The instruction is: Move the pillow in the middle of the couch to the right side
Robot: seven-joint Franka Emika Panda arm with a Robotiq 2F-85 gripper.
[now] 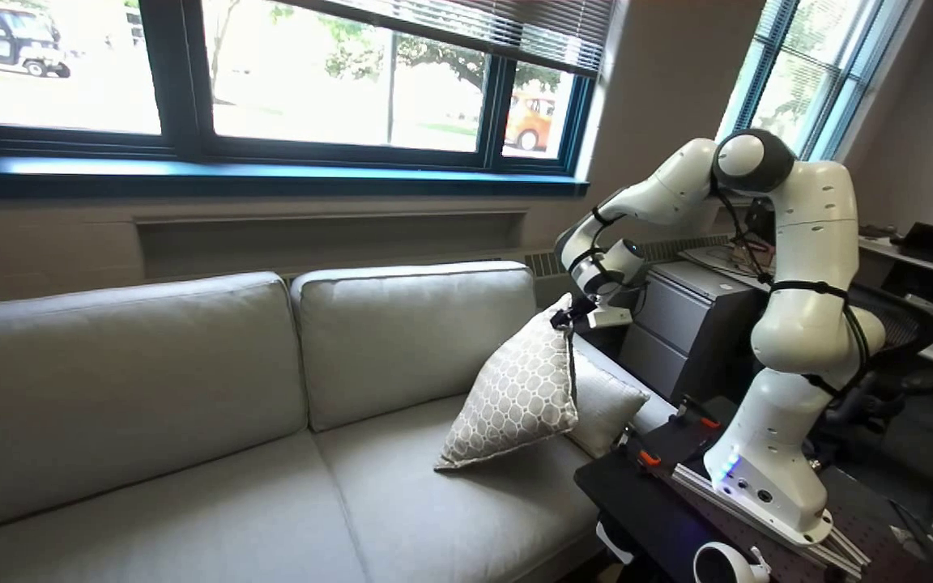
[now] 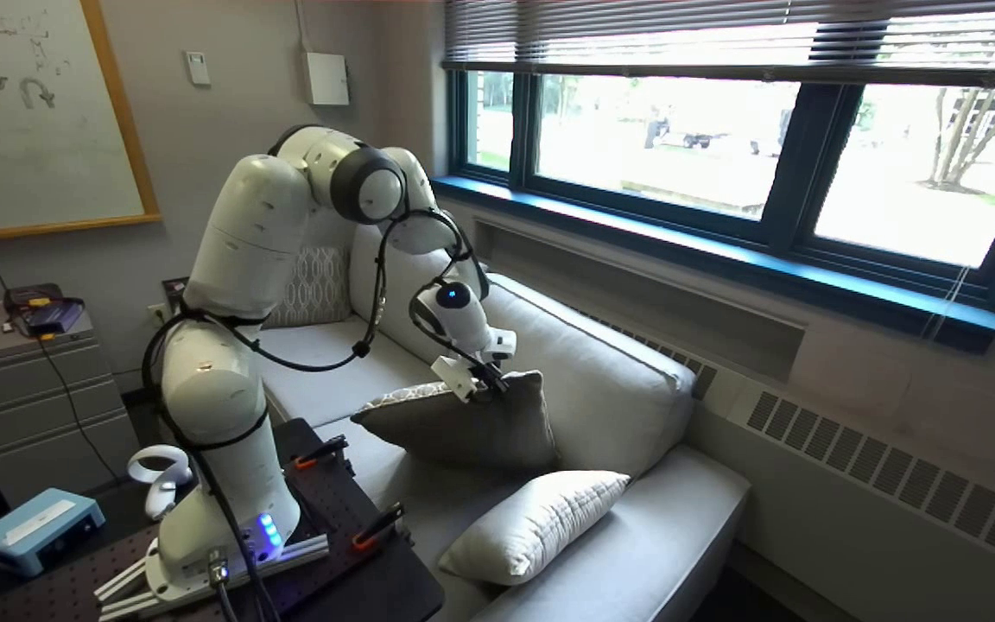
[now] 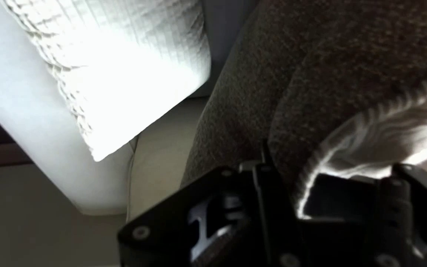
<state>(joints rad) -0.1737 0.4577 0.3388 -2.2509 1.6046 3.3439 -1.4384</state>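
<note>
Placement by edge grip

The gripper [image 1: 567, 316] pinches the patterned pillow [image 1: 515, 393] by its upper edge, tilted over the couch [image 1: 223, 510], beyond the couch-side edge of the tabletop [image 2: 385, 579]. The smaller white pillow [image 2: 541, 529] lies apart, toward that edge's corner nearest the couch arm [image 2: 653, 540]. Good placement probably calls for a firm pinch, slow lowering until the couch bears the weight, then release without dragging. Note the white-latticed front, coarse dark reverse, corded seam and pointed corners, against ribbed white cloth and smooth couch upholstery.
</note>
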